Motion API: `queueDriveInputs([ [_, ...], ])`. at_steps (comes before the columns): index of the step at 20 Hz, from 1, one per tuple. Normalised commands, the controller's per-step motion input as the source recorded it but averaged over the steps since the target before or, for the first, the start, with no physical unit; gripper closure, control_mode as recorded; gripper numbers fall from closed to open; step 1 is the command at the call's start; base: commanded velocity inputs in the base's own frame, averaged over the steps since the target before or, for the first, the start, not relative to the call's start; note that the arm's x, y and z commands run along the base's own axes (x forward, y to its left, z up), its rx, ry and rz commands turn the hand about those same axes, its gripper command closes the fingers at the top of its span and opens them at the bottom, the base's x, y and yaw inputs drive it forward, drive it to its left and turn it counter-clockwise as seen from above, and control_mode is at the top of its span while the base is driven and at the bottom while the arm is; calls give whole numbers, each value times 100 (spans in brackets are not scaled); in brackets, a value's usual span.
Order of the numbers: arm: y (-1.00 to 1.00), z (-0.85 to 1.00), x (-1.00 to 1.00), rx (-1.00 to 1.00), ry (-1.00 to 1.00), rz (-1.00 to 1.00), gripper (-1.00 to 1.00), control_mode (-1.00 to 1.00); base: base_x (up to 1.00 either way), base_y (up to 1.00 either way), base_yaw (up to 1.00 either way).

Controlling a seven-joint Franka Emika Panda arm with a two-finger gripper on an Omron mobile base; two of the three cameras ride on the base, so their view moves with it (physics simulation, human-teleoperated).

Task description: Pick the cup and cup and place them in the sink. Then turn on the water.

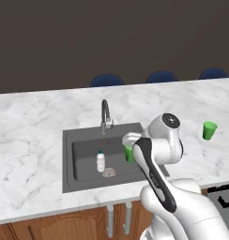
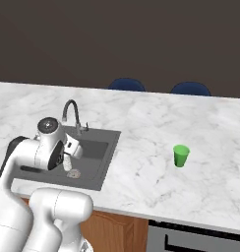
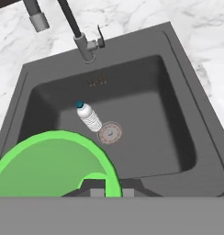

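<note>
One bright green cup (image 3: 54, 160) hangs over the front right part of the dark grey sink (image 3: 187, 55), and my gripper (image 3: 107, 189) is shut on its rim. In the left base view that cup (image 1: 129, 153) peeks out from behind my forearm, just below the hand (image 1: 132, 139), above the sink (image 1: 69, 136). The other green cup (image 1: 209, 130) stands upright on the marble counter well to the right of the basin, also in the right base view (image 2: 181, 155). A dark gooseneck tap (image 1: 105, 113) rises behind the basin.
A small white bottle with a blue cap (image 3: 90, 117) stands upright in the basin beside the round drain (image 3: 109, 133). Blue chair backs (image 1: 107, 80) stand beyond the counter's far edge. A stove edge (image 1: 224, 197) sits at the right.
</note>
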Motion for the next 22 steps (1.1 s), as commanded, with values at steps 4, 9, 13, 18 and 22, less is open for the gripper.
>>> queueDriveInputs([
  [4,0,-31,27,0,0,0,100,-100,0,0,0],
  [9,0,-26,39,0,0,0,100,-100,0,0,0],
  [13,0,-11,34,0,0,0,100,-100,0,0,0],
  [18,0,-26,14,0,0,0,100,-100,0,0,0],
  [22,0,-30,9,0,0,0,100,-100,0,0,0],
])
